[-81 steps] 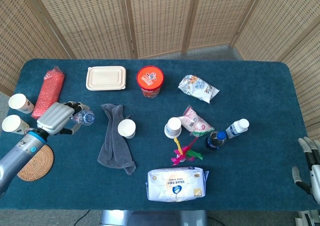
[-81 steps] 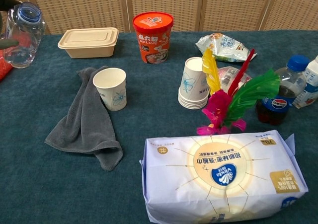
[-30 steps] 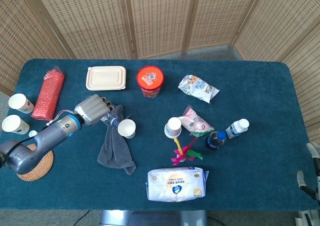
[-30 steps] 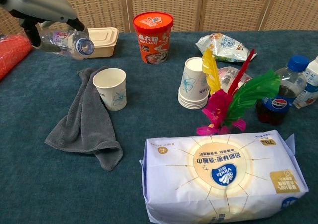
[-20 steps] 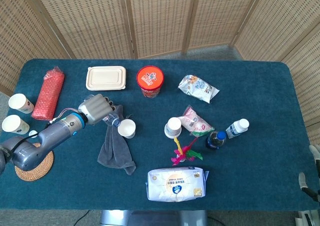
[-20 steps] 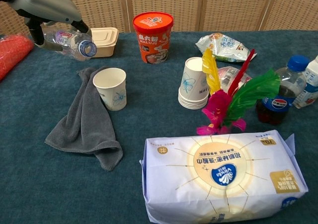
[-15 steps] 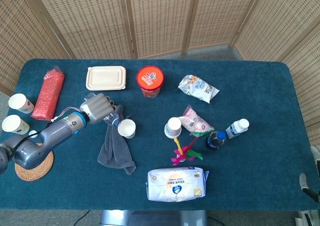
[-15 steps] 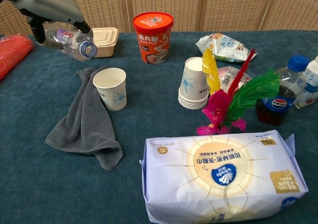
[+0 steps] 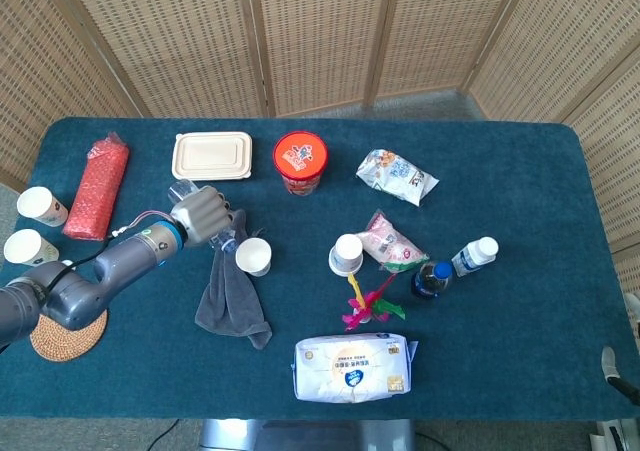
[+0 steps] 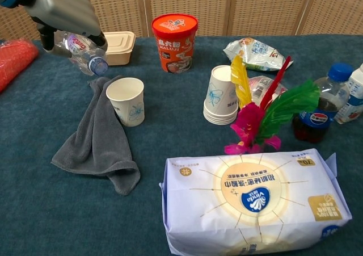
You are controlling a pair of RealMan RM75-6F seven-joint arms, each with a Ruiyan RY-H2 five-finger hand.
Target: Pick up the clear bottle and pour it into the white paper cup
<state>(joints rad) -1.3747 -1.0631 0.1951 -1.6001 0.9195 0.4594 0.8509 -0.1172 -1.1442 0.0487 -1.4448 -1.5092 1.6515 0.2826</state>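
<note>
Clear bottle (image 10: 79, 51) gripped in left hand (image 10: 65, 9), fingers wrapped round body, mouth tipped down toward white paper cup (image 10: 127, 100) — pouring pose, mouth short of rim. Cup beside grey towel (image 10: 96, 142). Right hand barely visible; cannot tell.

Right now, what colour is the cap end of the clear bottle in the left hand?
Blue, on the clear bottle that the left hand holds; clearest in the chest view.

Left hand (image 9: 198, 214) raised, fingers (image 10: 100, 40) curled closed, wrist tipped downward
</note>
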